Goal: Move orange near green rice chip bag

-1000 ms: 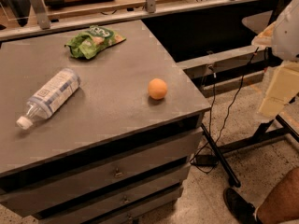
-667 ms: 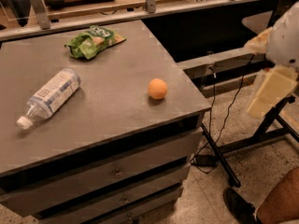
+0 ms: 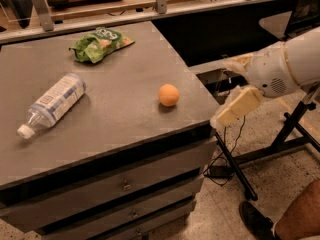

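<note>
The orange sits on the grey cabinet top, near its right edge. The green rice chip bag lies crumpled at the back of the top, well apart from the orange, up and to the left of it. My gripper hangs off the right side of the cabinet, just past its edge and a short way right of the orange. Its two tan fingers are spread apart and hold nothing. The white arm reaches in from the right.
A clear plastic bottle with a white label lies on its side at the left of the top. A rail and shelf run behind the cabinet. A black stand and cables are on the floor at right, with a person's leg and shoe at bottom right.
My gripper has moved left and down toward the cabinet's right edge, closer to the orange. The orange, bag and bottle have not moved.
</note>
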Robot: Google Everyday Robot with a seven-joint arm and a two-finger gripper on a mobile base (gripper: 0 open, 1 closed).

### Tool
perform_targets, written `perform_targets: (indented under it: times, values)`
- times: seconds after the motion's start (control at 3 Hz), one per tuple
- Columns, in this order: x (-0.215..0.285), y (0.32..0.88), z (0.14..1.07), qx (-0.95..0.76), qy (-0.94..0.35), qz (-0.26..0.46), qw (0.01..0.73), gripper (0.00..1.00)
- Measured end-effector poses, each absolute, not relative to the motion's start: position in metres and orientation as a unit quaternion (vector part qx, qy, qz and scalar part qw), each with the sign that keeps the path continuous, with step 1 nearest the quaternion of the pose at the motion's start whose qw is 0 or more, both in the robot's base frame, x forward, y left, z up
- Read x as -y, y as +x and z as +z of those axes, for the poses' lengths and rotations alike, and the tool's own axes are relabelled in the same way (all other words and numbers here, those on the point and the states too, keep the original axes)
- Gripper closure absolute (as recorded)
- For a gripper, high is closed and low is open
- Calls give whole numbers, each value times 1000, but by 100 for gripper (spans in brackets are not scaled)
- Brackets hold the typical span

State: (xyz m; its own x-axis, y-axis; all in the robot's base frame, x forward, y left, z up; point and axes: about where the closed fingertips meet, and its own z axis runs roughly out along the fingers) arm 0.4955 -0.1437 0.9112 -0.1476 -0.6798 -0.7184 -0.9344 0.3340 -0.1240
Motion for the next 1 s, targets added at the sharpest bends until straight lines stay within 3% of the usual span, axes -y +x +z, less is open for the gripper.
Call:
perform_targets:
  times: [0.33, 1.0]
  values:
    - [110, 511, 906, -703, -545, 229, 396, 0]
    - [105, 511, 906, -698, -546, 235, 399, 0]
